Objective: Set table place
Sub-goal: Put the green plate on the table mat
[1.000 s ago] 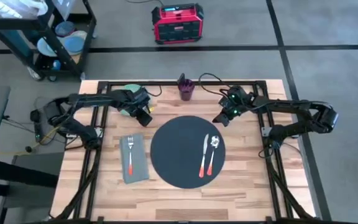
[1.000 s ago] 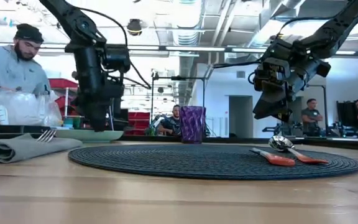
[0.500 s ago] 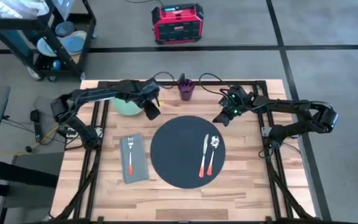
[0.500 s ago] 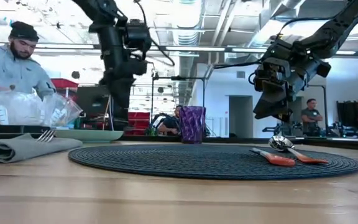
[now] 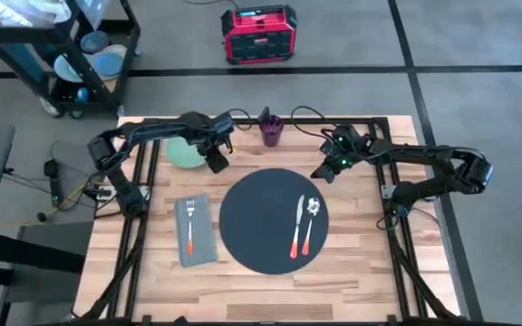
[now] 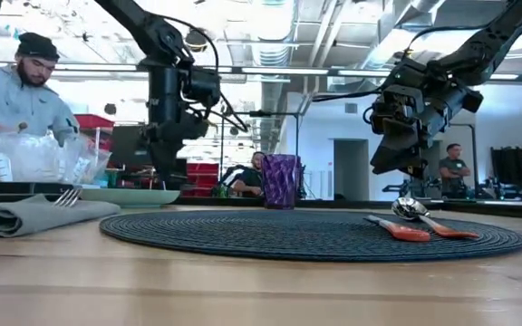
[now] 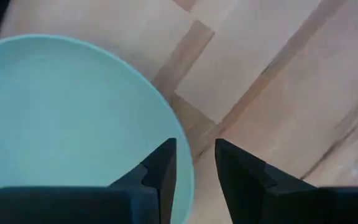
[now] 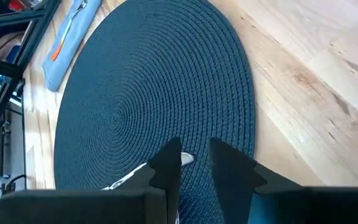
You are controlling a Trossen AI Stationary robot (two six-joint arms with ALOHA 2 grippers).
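table (image 5: 352,272) light wood, holds everything. mat (image 5: 274,220) dark round, centre of table, bare in the middle; knife (image 5: 297,224) and spoon (image 5: 311,220) lie on its right part, side by side. napkin (image 5: 196,231) with fork (image 5: 189,225) lies just left of mat, off it. plate (image 5: 181,152) pale green, still at the far left of table, well apart from mat, flat on the wood. purple cup (image 5: 271,128) at far edge, behind mat.

change: left gripper (image 5: 216,162) was over the plate a second ago, then shifted slightly toward the mat, now staying about there at the plate's mat-side rim. wrist view shows its fingers (image 7: 160,171) a narrow gap apart, empty, one fingertip over the plate rim (image 7: 182,162), the other over bare wood. plate hasn't shifted in any high view.

right gripper (image 5: 323,172) unchanged, hovering off the mat's far right edge; fingers slightly apart, holding nothing.

meaning, as a guess: cutlery is down, plate is what's left. left arm looks to be lining up a rim pinch, no grip yet. plate sits flat, thin rim, so the lower finger may struggle to get under; could skid on the wood.
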